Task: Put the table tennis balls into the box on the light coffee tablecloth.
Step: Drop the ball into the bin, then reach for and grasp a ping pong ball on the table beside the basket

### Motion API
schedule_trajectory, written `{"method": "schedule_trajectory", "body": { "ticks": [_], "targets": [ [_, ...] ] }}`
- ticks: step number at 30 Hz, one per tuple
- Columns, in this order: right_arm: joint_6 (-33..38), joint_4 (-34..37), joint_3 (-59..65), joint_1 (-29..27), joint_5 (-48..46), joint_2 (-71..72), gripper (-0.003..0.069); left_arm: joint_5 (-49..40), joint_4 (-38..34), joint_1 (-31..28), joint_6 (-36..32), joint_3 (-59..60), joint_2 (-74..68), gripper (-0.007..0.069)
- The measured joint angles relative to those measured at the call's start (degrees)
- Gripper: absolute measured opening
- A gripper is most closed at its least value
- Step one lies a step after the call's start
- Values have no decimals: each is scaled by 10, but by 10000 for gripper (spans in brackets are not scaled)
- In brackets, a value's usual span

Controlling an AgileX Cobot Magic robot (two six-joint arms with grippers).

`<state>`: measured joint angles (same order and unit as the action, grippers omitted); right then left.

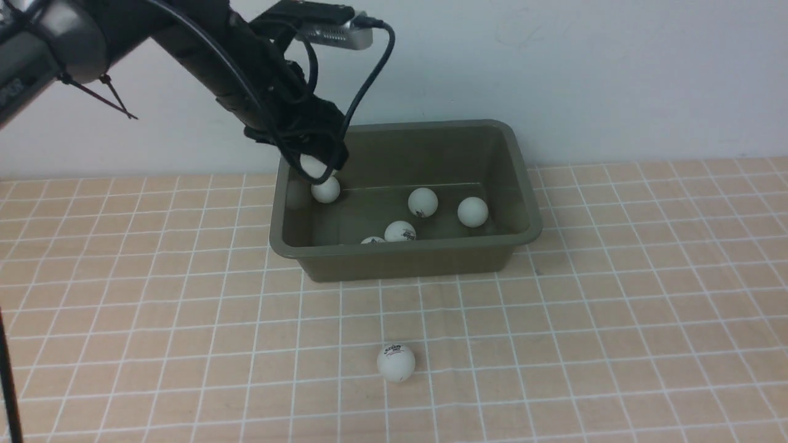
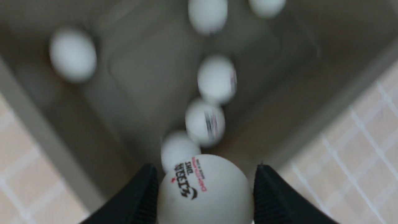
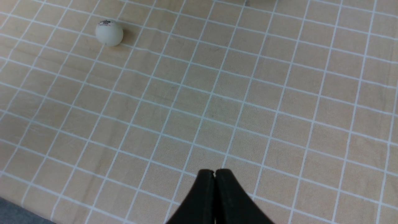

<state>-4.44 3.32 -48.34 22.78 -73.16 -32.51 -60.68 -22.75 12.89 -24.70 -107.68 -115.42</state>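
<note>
The olive-green box (image 1: pixel 406 249) stands on the light coffee tablecloth (image 1: pixel 184 344) at the back middle. Several white table tennis balls lie in it, such as one (image 1: pixel 423 202) in the middle and one (image 1: pixel 325 189) by the left wall. My left gripper (image 1: pixel 317 169) hangs over the box's left end, shut on a table tennis ball (image 2: pixel 205 193) with a printed logo. Below it the left wrist view shows the box (image 2: pixel 279 93) and blurred balls. One more ball (image 1: pixel 396 362) lies on the cloth in front of the box. My right gripper (image 3: pixel 215 172) is shut and empty above the cloth.
The lone ball (image 3: pixel 109 33) also shows in the right wrist view, far from the right gripper. A white wall rises behind the box. The cloth's near edge and a grey floor strip (image 3: pixel 18 216) show in the right wrist view. The right arm is out of the front view.
</note>
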Motion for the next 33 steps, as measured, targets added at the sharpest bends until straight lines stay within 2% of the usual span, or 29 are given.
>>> {"method": "schedule_trajectory", "body": {
  "ticks": [7,11,14,16,19,21,26,32,33],
  "targets": [
    [0,0,0,0,0,0,-18,54,-19,0,-63,-1,-85,329],
    [0,0,0,0,0,0,-18,76,-35,0,-87,-2,-105,442],
    [0,0,0,0,0,0,-18,69,-36,0,-90,-19,-104,498],
    [0,0,0,0,0,0,-18,35,-36,0,-84,-43,-99,513],
    [0,0,0,0,0,0,-18,-54,-36,0,-73,-88,-82,515],
    [0,0,0,0,0,0,-18,-79,-37,0,-56,-101,-71,505],
    [0,0,0,0,0,-1,-18,-96,-15,20,39,-102,-28,428],
    [-1,0,0,0,0,-1,-18,-96,-3,115,56,-54,-6,391],
    [-1,0,0,0,0,-1,-18,-96,14,150,57,-40,-5,388]
  ]
}}
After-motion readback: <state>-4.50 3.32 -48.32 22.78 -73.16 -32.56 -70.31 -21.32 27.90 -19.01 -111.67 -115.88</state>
